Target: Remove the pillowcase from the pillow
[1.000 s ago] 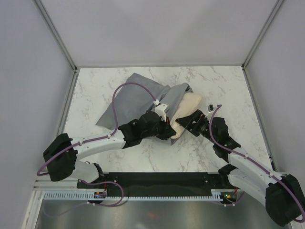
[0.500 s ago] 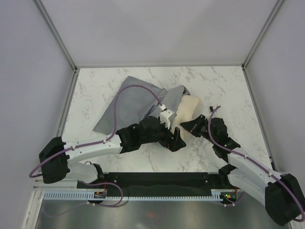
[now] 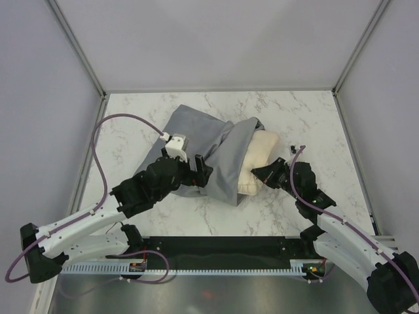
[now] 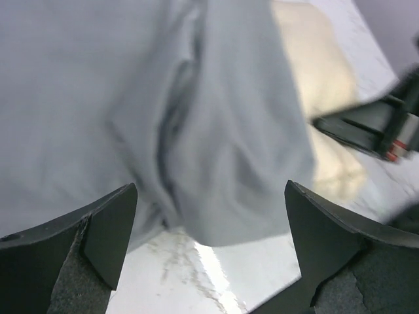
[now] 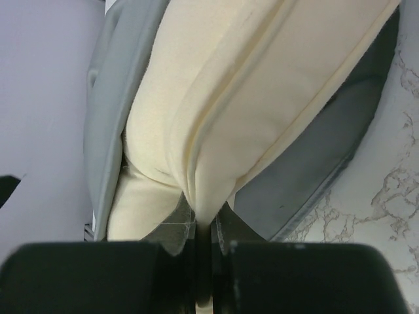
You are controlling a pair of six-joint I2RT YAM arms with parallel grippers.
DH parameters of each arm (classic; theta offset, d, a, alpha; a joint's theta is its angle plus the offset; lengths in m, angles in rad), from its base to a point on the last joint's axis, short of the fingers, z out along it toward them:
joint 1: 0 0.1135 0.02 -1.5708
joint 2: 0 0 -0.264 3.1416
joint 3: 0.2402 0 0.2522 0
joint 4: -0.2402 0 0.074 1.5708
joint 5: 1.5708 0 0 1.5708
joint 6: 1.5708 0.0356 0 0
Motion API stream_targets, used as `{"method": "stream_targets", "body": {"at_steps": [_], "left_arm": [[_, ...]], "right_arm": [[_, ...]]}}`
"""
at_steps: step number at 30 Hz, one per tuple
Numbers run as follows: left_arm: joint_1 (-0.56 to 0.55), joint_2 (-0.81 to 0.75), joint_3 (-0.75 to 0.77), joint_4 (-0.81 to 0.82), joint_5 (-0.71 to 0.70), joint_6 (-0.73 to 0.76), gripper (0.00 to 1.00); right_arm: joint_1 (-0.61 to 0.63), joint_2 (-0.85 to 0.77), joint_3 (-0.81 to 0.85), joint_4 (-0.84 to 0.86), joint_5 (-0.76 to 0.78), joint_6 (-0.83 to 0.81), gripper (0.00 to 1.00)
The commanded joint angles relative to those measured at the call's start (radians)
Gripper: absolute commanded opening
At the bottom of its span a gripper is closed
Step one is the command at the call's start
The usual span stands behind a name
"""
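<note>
So closest to the bases, the right gripper (image 3: 257, 173) (image 5: 204, 229) has its black fingers pressed together on the near edge of the plump cream rectangular pillow (image 3: 263, 152) (image 5: 262, 85). The right wrist view shows a fold of the seamed edge going straight down into the slit between the jaws, so it's a proper pinch.

The left gripper (image 3: 201, 167) (image 4: 209, 216) is spread wide and holds nothing. It hangs just over the near edge of the grey fabric pillowcase (image 3: 203, 137) (image 4: 131, 85) (image 5: 108, 118), with a strip of the white marble-look table (image 3: 308, 118) (image 4: 196, 275) showing between its fingers.

The pillow sits right of the table's centre, with its left part tucked inside the case and its right end poking out of the opening. The case lies rumpled, running off to the left and toward the far side.
</note>
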Motion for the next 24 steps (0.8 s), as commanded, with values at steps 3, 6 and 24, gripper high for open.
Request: {"method": "stream_targets", "body": {"at_steps": [3,6,24], "left_arm": [[0.215,0.059,-0.031,-0.083,-0.059,-0.075,1.0],[0.267,0.163,-0.014,-0.073,-0.025,-0.065,1.0],[0.266,0.355,-0.048,0.157,0.165,-0.083,0.88]], "right_arm": [[-0.002,-0.051,0.035,0.032,0.018,-0.02,0.0],[-0.002,-0.068,0.037,0.022,0.01,-0.022,0.0],[-0.002,-0.082,0.049,-0.009,0.001,-0.043,0.0]]}}
